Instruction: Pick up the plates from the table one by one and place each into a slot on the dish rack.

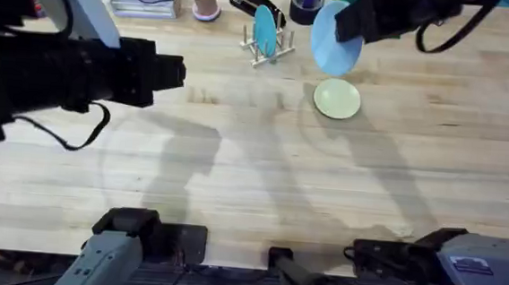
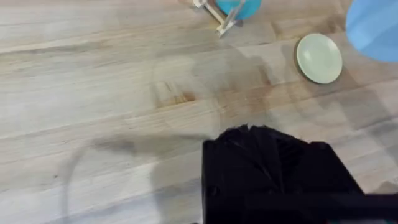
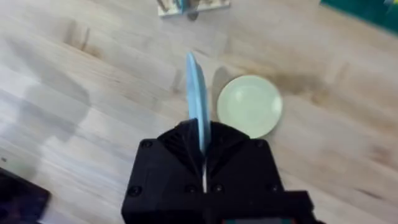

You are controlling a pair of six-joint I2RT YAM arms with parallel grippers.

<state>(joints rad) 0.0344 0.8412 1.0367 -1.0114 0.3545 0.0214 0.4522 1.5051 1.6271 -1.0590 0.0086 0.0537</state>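
Edge-on at the right wrist, fingers [image 3: 203, 163] pinch a blue plate [image 3: 196, 99] — left fingers' state unclear.

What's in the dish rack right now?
One light blue plate stands upright between the dowels of the dish rack. That plate hides part of the rack, so the slots behind it can't be checked. The right gripper holds a second blue plate in the air nearby.

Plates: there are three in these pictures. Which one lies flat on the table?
The cream-yellow plate lies flat. One light blue plate stands in the dish rack; the other light blue plate is held by the right gripper.
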